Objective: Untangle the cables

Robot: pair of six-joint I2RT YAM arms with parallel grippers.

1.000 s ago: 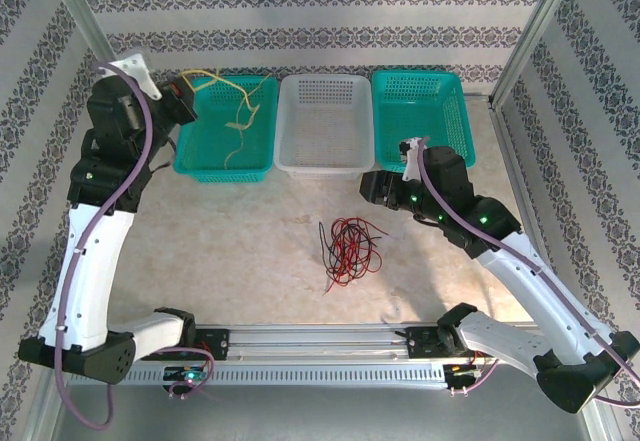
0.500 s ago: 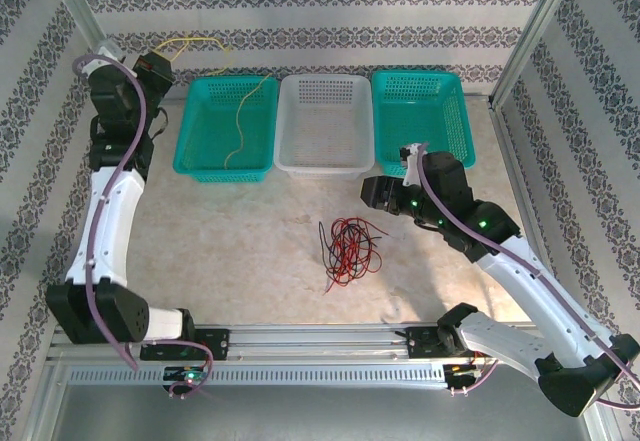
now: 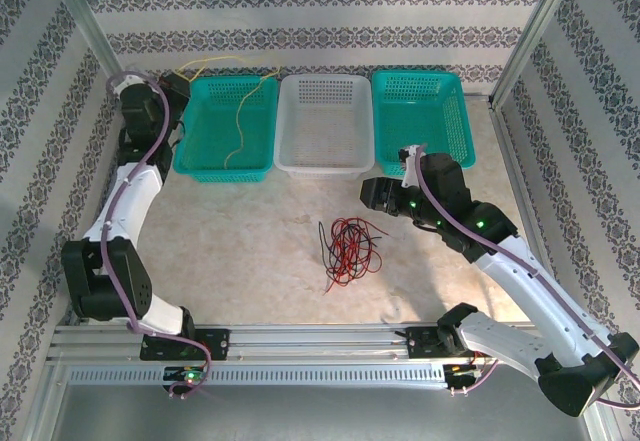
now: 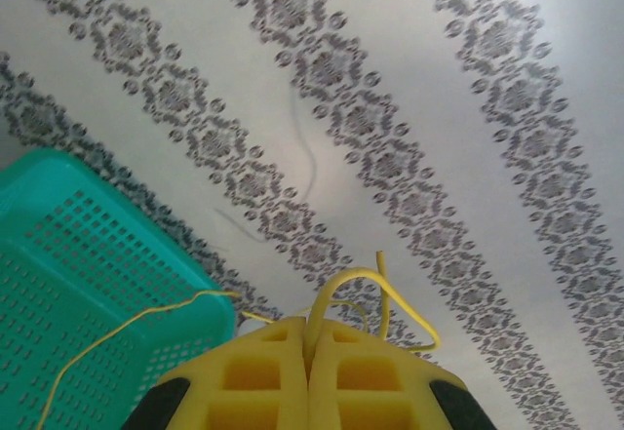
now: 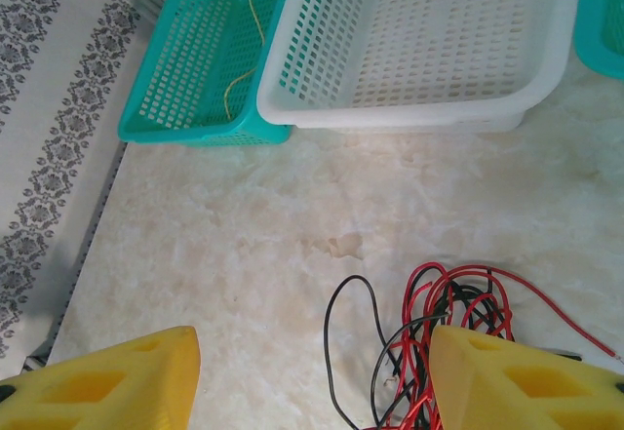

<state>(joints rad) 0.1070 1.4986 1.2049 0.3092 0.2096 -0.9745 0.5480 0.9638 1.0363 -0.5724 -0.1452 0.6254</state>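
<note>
Top external view: the left gripper (image 3: pixel 178 86) hovered at ten o'clock high above the table (image 3: pixel 240 241), pinched shut on the yellow cable (image 3: pixel 240 121), which trailed into the left teal basket (image 3: pixel 200 166). At six o'clock from the white basket (image 3: pixel 322 166), red and black cables (image 3: pixel 348 249) lay tangled. The right gripper (image 3: pixel 368 193), jaws wide apart, hovered at one o'clock from that tangle.
</note>
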